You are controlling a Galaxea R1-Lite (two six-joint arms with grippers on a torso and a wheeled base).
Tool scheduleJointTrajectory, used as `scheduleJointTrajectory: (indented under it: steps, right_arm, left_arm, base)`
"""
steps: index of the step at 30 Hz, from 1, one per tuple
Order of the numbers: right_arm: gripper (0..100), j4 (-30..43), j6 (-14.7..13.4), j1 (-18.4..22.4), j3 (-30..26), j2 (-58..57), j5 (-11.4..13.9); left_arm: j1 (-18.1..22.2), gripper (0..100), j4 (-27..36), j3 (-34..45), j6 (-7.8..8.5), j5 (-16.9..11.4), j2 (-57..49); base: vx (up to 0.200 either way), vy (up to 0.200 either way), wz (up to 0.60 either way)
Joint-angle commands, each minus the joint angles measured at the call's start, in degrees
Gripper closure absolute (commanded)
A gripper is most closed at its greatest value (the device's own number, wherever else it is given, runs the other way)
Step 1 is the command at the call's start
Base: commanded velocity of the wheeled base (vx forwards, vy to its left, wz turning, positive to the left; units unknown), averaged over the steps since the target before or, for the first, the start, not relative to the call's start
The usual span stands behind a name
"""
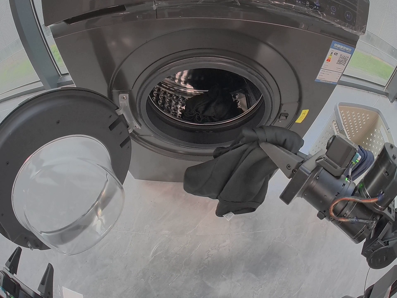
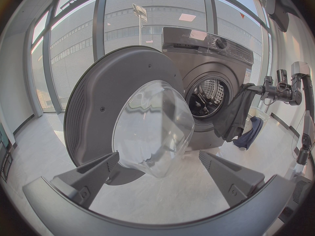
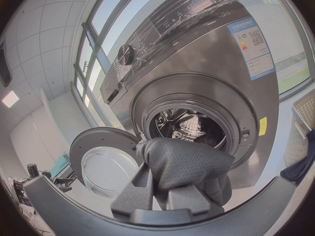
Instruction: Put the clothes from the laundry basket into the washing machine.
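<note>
The grey washing machine [image 1: 198, 42] stands in front with its round door [image 1: 62, 166] swung open to the left. Dark clothes [image 1: 211, 106] lie inside the drum. My right gripper [image 1: 269, 145] is shut on a dark grey garment [image 1: 235, 170], which hangs in the air just below and to the right of the drum opening. In the right wrist view the garment [image 3: 187, 163] bulges over the fingers [image 3: 137, 194]. The white laundry basket [image 1: 366, 125] stands at the right, with a blue cloth [image 1: 366, 160] over its rim. My left gripper [image 2: 157, 167] is open, low at the left, facing the door [image 2: 121, 105].
The pale tiled floor [image 1: 165, 236] in front of the machine is bare. Tall windows [image 2: 78, 43] run behind the machine. The open door's glass bowl [image 1: 68, 195] juts out over the floor at the left.
</note>
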State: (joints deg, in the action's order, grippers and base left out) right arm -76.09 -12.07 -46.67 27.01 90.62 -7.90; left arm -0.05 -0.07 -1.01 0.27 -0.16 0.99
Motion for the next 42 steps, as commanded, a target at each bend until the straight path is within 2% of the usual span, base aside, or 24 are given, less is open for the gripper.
scheduleJointTrajectory:
  steps: [1,2,5,7,8,9,11,12,13,14,15,16,17,19,20,21,24,25,27,30,33,36,38,42]
  right_arm:
    - [100,-0.37,-0.24,-1.23,3.31,4.03,-0.19]
    - [100,-0.46,-0.24,-1.23,3.92,4.38,-0.45]
    - [100,-1.6,-0.24,-1.23,5.15,5.26,-1.5]
    - [100,-2.3,-0.15,-1.32,5.24,5.88,-1.5]
    - [100,-2.39,-0.24,-1.32,5.24,5.88,-1.5]
    - [100,-2.39,-0.24,-1.5,5.42,6.14,-1.33]
    - [100,-2.48,-0.41,-2.11,6.21,6.76,-1.33]
    - [100,-2.57,-0.76,-2.64,7.18,7.55,-1.42]
    - [100,-2.57,-0.85,-2.82,7.53,7.81,-1.42]
    - [100,-3.18,-1.2,-2.9,8.58,8.69,-1.42]
    - [100,-3.27,-1.2,-2.9,8.67,8.78,-1.42]
    - [100,-4.41,-1.64,-2.99,9.11,9.48,-1.5]
    - [100,-4.94,-1.64,-2.99,9.2,9.66,-1.5]
    - [100,-5.12,-1.64,-2.99,9.81,9.75,-1.5]
    - [100,-5.12,-1.64,-2.99,9.81,9.75,-1.5]
    - [100,-5.12,-1.73,-2.82,10.87,10.1,-1.5]
    - [100,-5.12,-1.73,-2.55,11.92,11.06,-1.59]
    - [100,-5.12,-1.73,-2.03,13.42,12.21,-1.59]
    - [100,-5.21,-1.73,-1.94,14.65,13.53,-1.68]
    - [100,-5.21,-1.73,-1.94,16.14,15.37,-3.35]
    - [100,-5.29,-1.73,-2.03,16.76,16.43,-3.44]
    - [100,-5.47,-1.73,-1.85,16.84,16.78,-3.09]
    - [100,-5.47,-1.99,-1.85,16.84,16.6,-3.09]
    - [100,-5.47,-1.99,-1.67,16.84,16.25,-3.0]
  left_arm:
    - [-0.04,0,-0.01,1.01,0.0,-0.37,-0.28]
    - [-0.04,0,-0.01,1.01,-0.09,-0.28,-0.81]
    - [0.14,0,-2.56,-0.22,2.28,-1.34,-0.99]
    - [0.22,0,-7.13,-7.87,1.14,-6.35,-0.02]
    - [0.22,0,-7.22,-9.8,0.61,-7.93,0.59]
    - [0.14,0,-4.85,-13.75,-0.53,-13.99,4.11]
    - [-0.04,0,-1.33,-14.63,-0.88,-20.41,7.8]
    - [0.05,0,-0.1,-14.11,-0.88,-24.63,10.53]
    - [0.14,0,-0.01,-13.84,-0.88,-26.12,11.84]
    - [0.58,0,-0.45,-13.23,-0.09,-30.78,16.33]
    - [0.58,0,-0.54,-13.23,-0.09,-31.22,16.68]
    - [0.49,0,-1.07,-13.14,0.7,-34.65,20.46]
    - [0.4,0,-1.16,-13.05,1.58,-36.4,22.13]
    - [-0.21,0,-1.16,-12.96,3.25,-37.99,25.47]
    - [-0.21,0,-1.16,-12.96,3.25,-37.99,25.47]
    - [-1.36,0,-1.68,-13.14,4.48,-38.95,29.33]
    - [-2.76,0,-4.15,-13.58,4.39,-39.3,33.2]
    - [-4.79,0,-9.68,-13.75,3.77,-39.22,38.83]
    - [-7.51,0,-15.22,-13.75,2.72,-38.95,43.57]
    - [-12.87,0,-22.6,-14.11,0.61,-38.25,51.48]
    - [-17.27,0,-29.02,-14.37,-0.53,-34.56,58.25]
    - [-23.24,0,-35.26,-14.63,-1.41,-29.64,66.07]
    - [-26.14,0,-37.81,-15.16,-1.59,-28.49,69.15]
    - [-28.87,0,-40.44,-17.97,-3.87,-27.7,75.83]
  base:
    - [0.0,0.0,0.0]
    - [0.0,0.0,0.0]
    - [0.0,0.0,0.0]
    - [0.0,0.0,0.0]
    - [0.0,0.0,0.0]
    - [0.0,0.0,0.0]
    - [0.0,0.0,0.0]
    - [0.0,0.0,0.0]
    - [0.0,0.0,0.0]
    - [0.0,0.0,0.0]
    - [0.0,0.0,0.0]
    - [0.0,0.0,0.0]
    - [0.0,0.0,0.0]
    - [0.0,0.0,0.0]
    - [0.0,0.0,0.0]
    - [0.0,0.0,0.0]
    - [0.0,0.0,0.0]
    - [0.0,0.0,0.0]
    - [0.0,0.0,0.0]
    - [0.0,0.0,0.0]
    - [0.0,0.0,0.0]
    - [0.0,0.0,0.0]
    - [0.0,0.0,0.0]
    - [0.0,0.0,0.0]
